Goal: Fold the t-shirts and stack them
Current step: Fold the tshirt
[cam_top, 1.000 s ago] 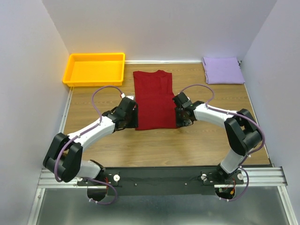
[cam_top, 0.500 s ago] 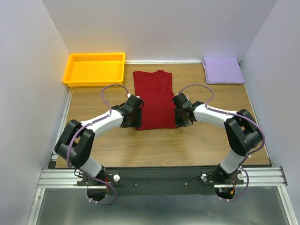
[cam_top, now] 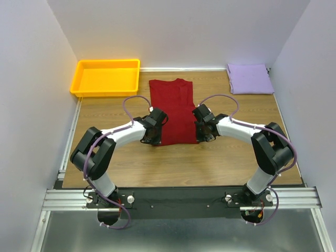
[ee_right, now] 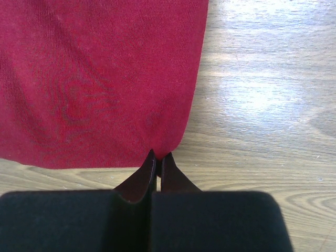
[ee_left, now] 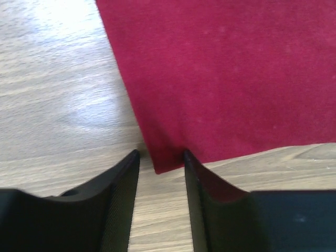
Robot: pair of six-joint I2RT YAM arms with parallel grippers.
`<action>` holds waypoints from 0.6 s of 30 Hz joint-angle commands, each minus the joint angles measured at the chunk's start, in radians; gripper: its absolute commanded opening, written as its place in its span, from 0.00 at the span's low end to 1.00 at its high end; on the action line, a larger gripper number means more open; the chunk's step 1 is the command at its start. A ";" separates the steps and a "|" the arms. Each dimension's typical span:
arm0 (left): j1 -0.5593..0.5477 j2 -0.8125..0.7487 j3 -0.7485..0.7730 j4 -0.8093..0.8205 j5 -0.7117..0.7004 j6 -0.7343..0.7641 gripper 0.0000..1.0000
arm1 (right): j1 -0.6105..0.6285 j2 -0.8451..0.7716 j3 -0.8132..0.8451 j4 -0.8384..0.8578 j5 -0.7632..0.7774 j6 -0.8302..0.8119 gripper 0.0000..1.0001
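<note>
- My left gripper (ee_left: 160,157) has reached the red shirt (cam_top: 172,107)'s near corner; released, astride it
- My right gripper (ee_right: 157,159) grasps the other corner; fold nearly ready

The wood-grain table (cam_top: 226,157) carries three things: a red t-shirt (cam_top: 176,113) spread flat at its middle, a folded lavender t-shirt (cam_top: 250,79) in the far right corner, and a yellow-orange tray (cam_top: 105,93) in the far left corner. The tray sits near the red t-shirt without touching it — the lavender t-shirt lies well apart.
</note>
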 commanded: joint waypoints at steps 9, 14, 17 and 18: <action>-0.036 0.044 -0.028 -0.072 0.013 -0.024 0.00 | 0.013 -0.018 -0.051 -0.048 0.022 -0.047 0.01; -0.112 -0.077 -0.075 -0.158 0.009 -0.068 0.00 | 0.053 -0.116 -0.079 -0.184 -0.033 -0.046 0.01; -0.216 -0.189 -0.120 -0.237 0.027 -0.140 0.00 | 0.131 -0.214 -0.123 -0.296 -0.074 0.006 0.01; -0.292 -0.220 -0.133 -0.264 0.033 -0.204 0.00 | 0.195 -0.247 -0.135 -0.350 -0.099 0.028 0.01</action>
